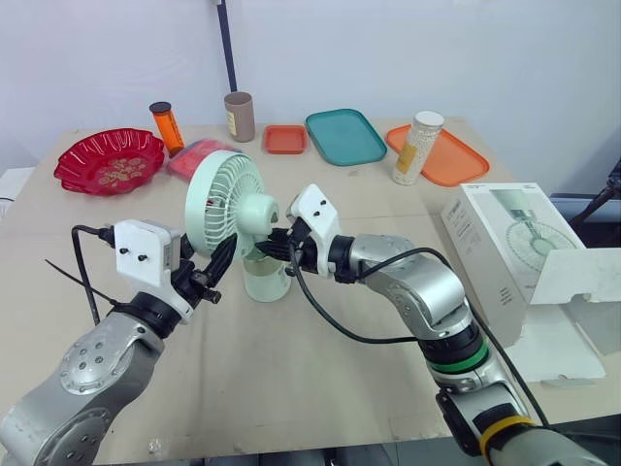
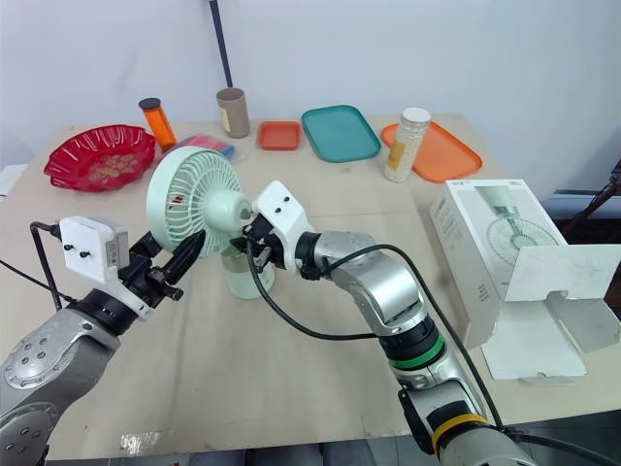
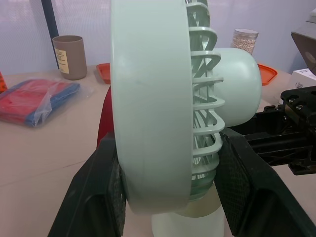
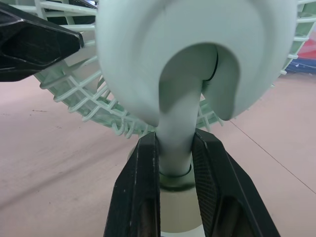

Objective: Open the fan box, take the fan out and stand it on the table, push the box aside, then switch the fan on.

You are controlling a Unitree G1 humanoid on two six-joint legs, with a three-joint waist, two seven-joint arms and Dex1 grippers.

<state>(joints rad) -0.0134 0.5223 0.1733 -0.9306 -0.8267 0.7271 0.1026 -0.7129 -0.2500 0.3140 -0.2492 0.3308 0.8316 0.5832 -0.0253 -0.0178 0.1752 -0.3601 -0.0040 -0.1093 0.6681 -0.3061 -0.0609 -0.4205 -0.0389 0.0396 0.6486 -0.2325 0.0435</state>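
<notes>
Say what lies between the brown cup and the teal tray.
A small orange tray lies between the cup and the teal tray; both eye views show it.

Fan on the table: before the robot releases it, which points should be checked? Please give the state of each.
1. Fan out of the box: ok.
2. Fan upright, base on the table: ok.
3. Left gripper jaws clasp the fan head: ok.
4. Right gripper jaws clamp the neck: ok.
5. Box apart from the fan, on the robot's right: ok.
6. Where to switch it on: cannot tell.
</notes>
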